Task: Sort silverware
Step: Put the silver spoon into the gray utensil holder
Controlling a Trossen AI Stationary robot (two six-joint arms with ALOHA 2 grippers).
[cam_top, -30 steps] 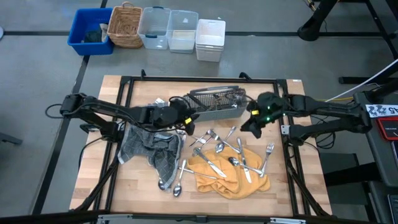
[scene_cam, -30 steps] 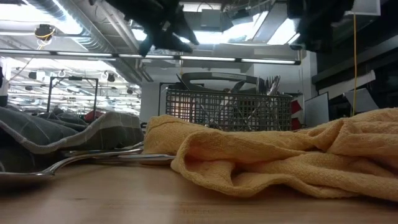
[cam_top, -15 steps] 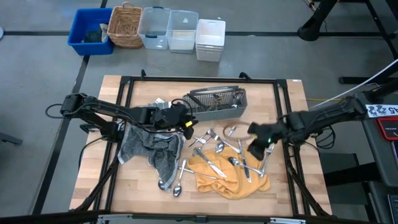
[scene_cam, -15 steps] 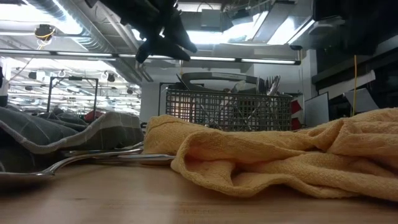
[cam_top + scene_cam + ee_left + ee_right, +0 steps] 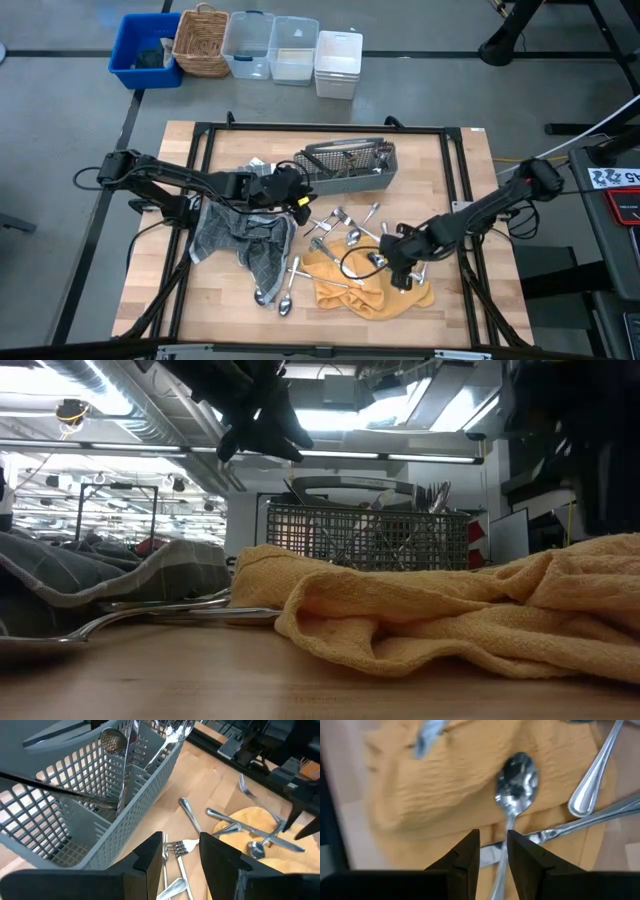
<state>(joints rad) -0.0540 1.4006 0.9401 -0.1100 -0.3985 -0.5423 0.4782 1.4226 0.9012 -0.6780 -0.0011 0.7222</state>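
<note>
Right gripper [image 5: 400, 270] low over yellow cloth [image 5: 375, 285], fingers parted, straddling a spoon handle [image 5: 507, 827]. Left gripper [image 5: 297, 205] parted, empty, beside caddy [image 5: 345, 170]. Silverware [image 5: 345, 240] scattered mid-table.

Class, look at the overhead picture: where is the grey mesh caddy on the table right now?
In the high view the grey mesh caddy stands at the table's far edge, near the middle, beside the left gripper and beyond the yellow cloth.
</note>
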